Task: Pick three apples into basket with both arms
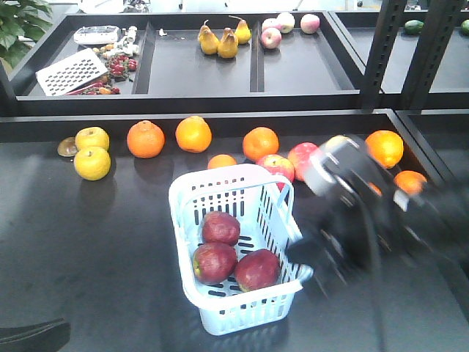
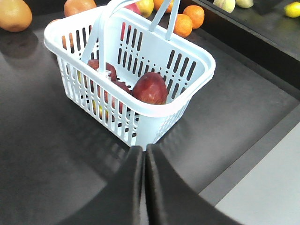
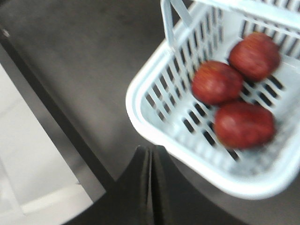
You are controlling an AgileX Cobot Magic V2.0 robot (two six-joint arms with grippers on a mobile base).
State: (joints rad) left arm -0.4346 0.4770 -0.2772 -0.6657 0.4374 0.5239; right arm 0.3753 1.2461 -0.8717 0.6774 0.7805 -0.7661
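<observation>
Apples (image 1: 220,228), all three, lie in the basket (image 1: 192,192) mid-table; firm, smooth, best gripped across the middle. Left claw (image 2: 144,154) and right claw (image 3: 151,157) are pressed together, empty.

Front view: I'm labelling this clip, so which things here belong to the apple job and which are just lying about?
Belonging to the job:
- three dark maroon-red apples
- pale blue-white slotted plastic basket holding them
- blurred black right arm beside it

Just lying about:
- round oranges
- yellow citrus fruits
- brighter pink-red apples
- yellow pears
- metal grater
</observation>
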